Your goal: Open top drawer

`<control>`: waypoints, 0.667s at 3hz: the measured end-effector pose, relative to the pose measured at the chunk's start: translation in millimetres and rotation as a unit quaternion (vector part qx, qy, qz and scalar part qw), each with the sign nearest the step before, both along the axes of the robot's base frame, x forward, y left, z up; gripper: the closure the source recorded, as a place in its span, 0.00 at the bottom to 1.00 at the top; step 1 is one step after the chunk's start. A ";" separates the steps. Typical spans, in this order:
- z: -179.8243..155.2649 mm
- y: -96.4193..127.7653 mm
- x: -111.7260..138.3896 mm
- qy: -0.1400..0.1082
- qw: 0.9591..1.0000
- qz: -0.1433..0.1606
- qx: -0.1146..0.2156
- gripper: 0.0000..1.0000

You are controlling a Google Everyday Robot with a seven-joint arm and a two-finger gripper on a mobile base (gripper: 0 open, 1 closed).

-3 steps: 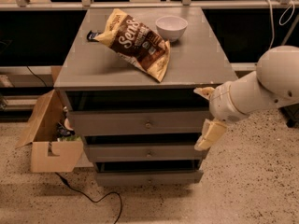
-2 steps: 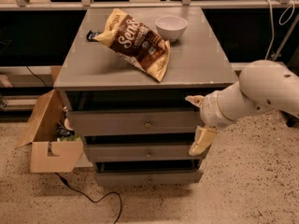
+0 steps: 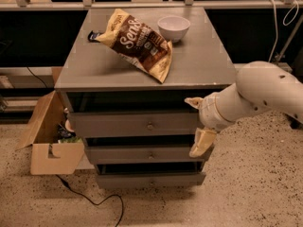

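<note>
We see the top drawer (image 3: pixel 123 125) just under the smooth grey tabletop (image 3: pixel 199 65), a dark gap above its flat matte front and a small round brass-coloured knob (image 3: pixel 150 126) at its centre. Two narrower grey drawers (image 3: pixel 137 154) step down below it. The gripper (image 3: pixel 197 122) sits at the right end of the top drawer's front, on a rounded glossy white arm (image 3: pixel 265 91) that reaches in from the right. Its tan, blunt fingers (image 3: pixel 202 142) are spread wide, one up by the gap and one down over the middle drawer's right end. On the tabletop lie a crinkled brown-and-yellow chip bag (image 3: pixel 137 44) and, farther back, a round white bowl (image 3: pixel 173 28). An open cardboard box (image 3: pixel 47 150) stands left on speckled floor (image 3: pixel 246 188).
</note>
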State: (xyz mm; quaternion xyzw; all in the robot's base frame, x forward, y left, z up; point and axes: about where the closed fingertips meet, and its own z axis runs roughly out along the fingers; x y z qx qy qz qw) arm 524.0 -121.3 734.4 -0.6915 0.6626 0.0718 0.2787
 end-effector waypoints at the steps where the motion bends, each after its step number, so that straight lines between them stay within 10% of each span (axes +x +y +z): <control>1: -26.2 5.5 15.6 0.004 1.000 0.013 -0.016 0.00; 2: -50.6 9.0 36.8 0.011 0.999 0.018 -0.029 0.00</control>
